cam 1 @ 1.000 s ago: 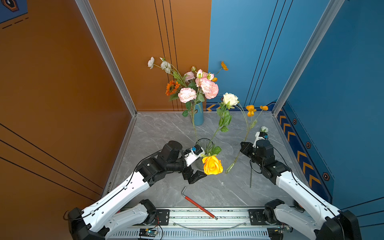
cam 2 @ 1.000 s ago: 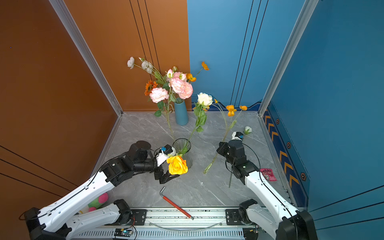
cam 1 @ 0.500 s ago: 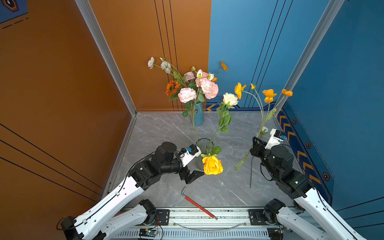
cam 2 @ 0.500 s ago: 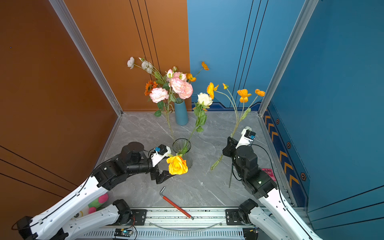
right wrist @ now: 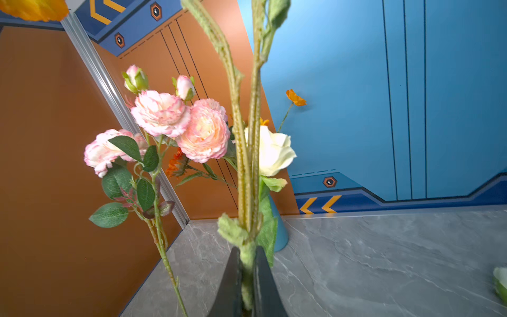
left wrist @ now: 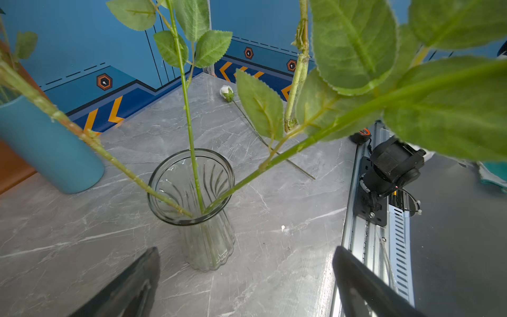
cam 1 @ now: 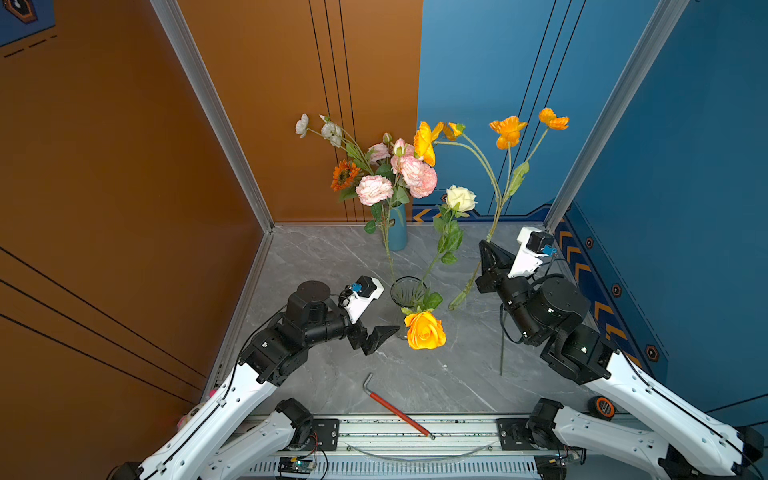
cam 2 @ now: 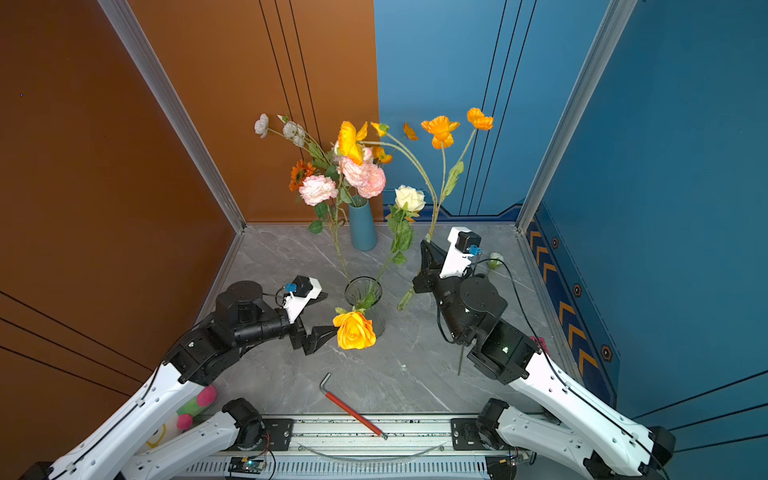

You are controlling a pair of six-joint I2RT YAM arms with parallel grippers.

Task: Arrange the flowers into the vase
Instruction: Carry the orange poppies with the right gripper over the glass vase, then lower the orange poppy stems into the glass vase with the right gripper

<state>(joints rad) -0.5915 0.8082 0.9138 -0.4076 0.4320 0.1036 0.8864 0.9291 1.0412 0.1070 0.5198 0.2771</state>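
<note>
The orange spray [cam 1: 516, 178] of flowers: who has it, and where is it?

The right gripper [cam 1: 488, 246] has it, jaws pinched tight on the fuzzy green stalk. The right wrist view shows the stalk squeezed between the two black fingers [right wrist: 263, 280]. It is held on the right, a little farther back than the glass vase [cam 1: 393, 293].

Which way does the stem run?

Close to upright. The blooms stand high toward the far wall. The cut end hangs below the grip, slanting down to the near left. That end sits just right of the vase, outside the rim. Whether it touches the table [cam 1: 332, 266] I cannot tell.

So which way does the vase lie from the grip?

Left, nearer and lower. I judge the cut end must rise above the rim, travel left, then drop into the mouth.

Is there room in the mouth?

Three stems are in it. A pink stem [cam 1: 374, 189] leans toward the far left, a cream rose [cam 1: 460, 198] leans toward the far right, and a yellow rose [cam 1: 424, 330] droops over the near rim. The left wrist view shows much of the mouth open between them.

And the left gripper [cam 1: 380, 340]?

Spread wide and holding nothing, just near-left of the vase. It is the closer arm to the vase, so it could steady it.

Is anything left after this one?

A white bud [cam 2: 494, 259] lies flat on the table at the far right, beside the right arm, its thin stem pointing toward the near edge.
</note>
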